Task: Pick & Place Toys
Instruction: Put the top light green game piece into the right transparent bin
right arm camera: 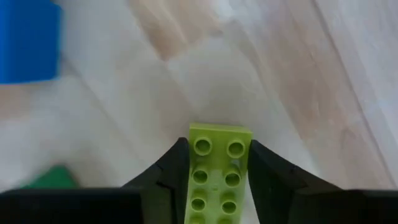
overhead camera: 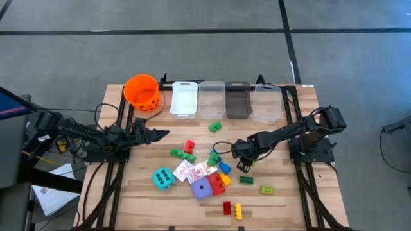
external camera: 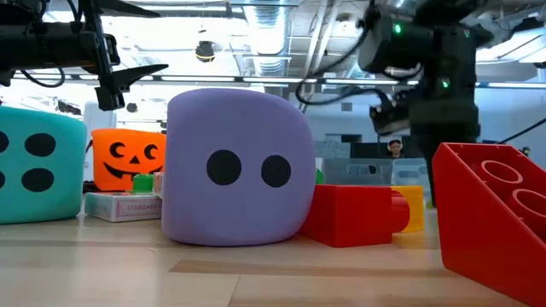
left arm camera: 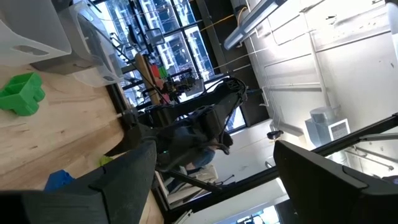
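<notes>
**Gripping a lime brick beside the toy pile**

Closing on a lime-green brick (right arm camera: 217,174), the right gripper (overhead camera: 244,163) is sitting low over the wooden table (overhead camera: 282,205), just to the right of the toy pile. Its wrist view is showing the two dark fingers (right arm camera: 165,177) pressing against the brick's long sides, studs facing the camera, with the table's planks right behind it. A blue brick (right arm camera: 28,40) is showing near that brick, at the edge of the same view.

The left gripper (overhead camera: 154,135) is hanging over the table well to the left of the pile, below the orange bucket (overhead camera: 141,91), with its fingers spread apart and nothing between them.

The pile itself is lying in the middle of the table. A purple die (overhead camera: 201,189) is sitting at its centre, touching a large red brick (overhead camera: 217,184) on its right. Red-and-white cards (overhead camera: 191,171) are lying just above the die, and a teal die (overhead camera: 162,178) is standing to the left of the pile. A small green brick (overhead camera: 246,180) and another lime brick (overhead camera: 266,189) are lying to the right of the pile, and a red brick (overhead camera: 227,207) and a yellow brick (overhead camera: 238,211) below it. One green brick (overhead camera: 214,127) is lying between the pile and the row of clear bins (overhead camera: 225,99).
</notes>
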